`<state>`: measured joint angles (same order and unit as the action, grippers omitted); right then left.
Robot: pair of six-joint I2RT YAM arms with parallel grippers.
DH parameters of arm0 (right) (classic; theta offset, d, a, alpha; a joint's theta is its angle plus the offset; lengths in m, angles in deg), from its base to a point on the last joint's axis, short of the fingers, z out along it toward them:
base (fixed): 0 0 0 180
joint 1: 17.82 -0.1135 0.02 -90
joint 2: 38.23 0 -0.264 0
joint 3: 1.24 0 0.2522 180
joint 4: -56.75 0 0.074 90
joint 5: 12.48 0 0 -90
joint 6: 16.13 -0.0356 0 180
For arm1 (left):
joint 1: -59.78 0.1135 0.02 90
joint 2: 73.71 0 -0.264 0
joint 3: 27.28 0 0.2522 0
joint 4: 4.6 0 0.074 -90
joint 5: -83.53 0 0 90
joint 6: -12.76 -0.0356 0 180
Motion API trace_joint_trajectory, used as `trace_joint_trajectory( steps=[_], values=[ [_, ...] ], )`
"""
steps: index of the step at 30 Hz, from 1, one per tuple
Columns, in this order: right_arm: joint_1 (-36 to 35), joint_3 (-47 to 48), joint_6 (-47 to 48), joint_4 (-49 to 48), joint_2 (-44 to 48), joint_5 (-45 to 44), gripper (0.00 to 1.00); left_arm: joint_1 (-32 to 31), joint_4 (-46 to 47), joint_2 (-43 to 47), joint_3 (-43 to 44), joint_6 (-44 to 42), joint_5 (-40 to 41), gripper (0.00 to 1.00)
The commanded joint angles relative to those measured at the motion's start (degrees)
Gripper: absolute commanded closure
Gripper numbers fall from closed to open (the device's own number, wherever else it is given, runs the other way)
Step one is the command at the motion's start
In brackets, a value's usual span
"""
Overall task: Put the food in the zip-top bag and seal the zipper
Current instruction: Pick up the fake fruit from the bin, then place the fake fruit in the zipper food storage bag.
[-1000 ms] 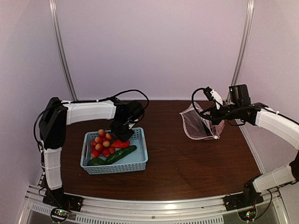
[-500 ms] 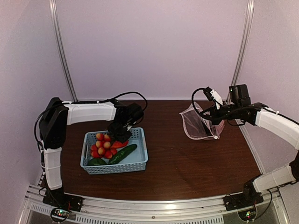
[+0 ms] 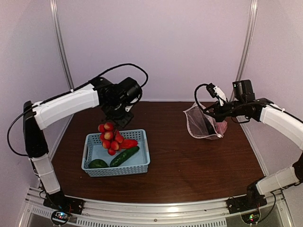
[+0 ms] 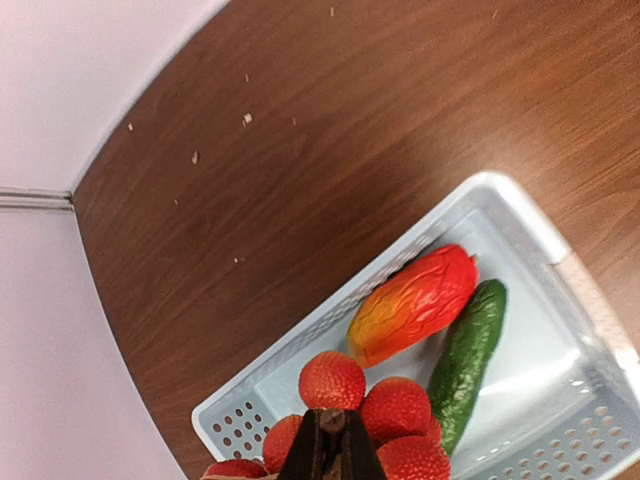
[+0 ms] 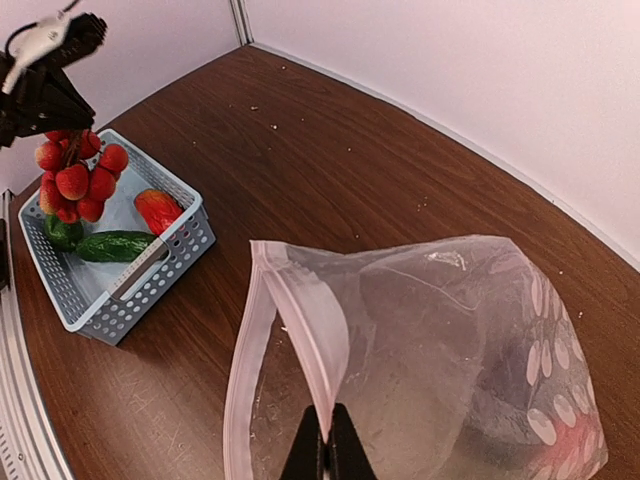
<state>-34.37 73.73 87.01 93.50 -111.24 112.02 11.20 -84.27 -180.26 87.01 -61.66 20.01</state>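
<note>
My left gripper [image 3: 115,119] is shut on the stem of the red tomato cluster [image 3: 110,137] and holds it lifted above the light-blue basket [image 3: 142,163]; the cluster also shows in the left wrist view [image 4: 370,415]. The red pepper [image 4: 415,303], the green cucumber [image 4: 467,350] and a small dark green piece [image 3: 98,164] lie in the basket. My right gripper [image 5: 326,447] is shut on the upper zipper strip [image 5: 305,345] of the clear polka-dot bag [image 3: 202,124] and holds its mouth open toward the basket. A dark shape shows inside the bag's far end.
The basket stands at the front left of the brown table [image 3: 189,161]. The bag rests at the back right near the wall. Metal frame posts [image 3: 61,47] stand at the back corners.
My left arm has risen and pulled the tomato cluster up out of the basket. My right gripper holds the bag as before, barely moved.
</note>
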Motion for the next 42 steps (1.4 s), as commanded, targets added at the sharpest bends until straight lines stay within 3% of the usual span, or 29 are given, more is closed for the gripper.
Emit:
trace_joint_trajectory(
  steps=[1, 4, 13, 19, 28, 42],
  values=[
    [0.5, 6.3, 1.1, 6.3, -2.0, 0.3, 1.0, -1.1, -1.7, 8.0, 4.3, 0.9, -3.2, 1.0],
    [0.3, 8.1, -1.4, 6.9, -2.0, 1.6, 1.0, -1.9, 2.5, 13.0, 1.2, 0.7, -4.8, 1.0],
    [-3.9, 18.2, -0.3, 16.6, -8.3, -2.5, 1.0, -2.2, 28.5, 31.9, -18.0, 2.5, -14.4, 1.0],
    [-4.8, 21.4, -0.7, 18.0, -9.3, -5.7, 1.0, -2.6, 44.7, 40.0, -25.7, 4.2, -21.7, 1.0],
    [-5.3, 24.8, -1.6, 19.7, -10.0, -5.8, 1.0, -5.9, 64.8, 35.7, -27.5, 7.7, -29.7, 1.0],
    [-5.5, 32.7, -6.8, 23.7, -14.6, 0.8, 1.0, -11.5, 106.6, 20.8, -28.9, 11.0, -36.6, 1.0]
  ],
)
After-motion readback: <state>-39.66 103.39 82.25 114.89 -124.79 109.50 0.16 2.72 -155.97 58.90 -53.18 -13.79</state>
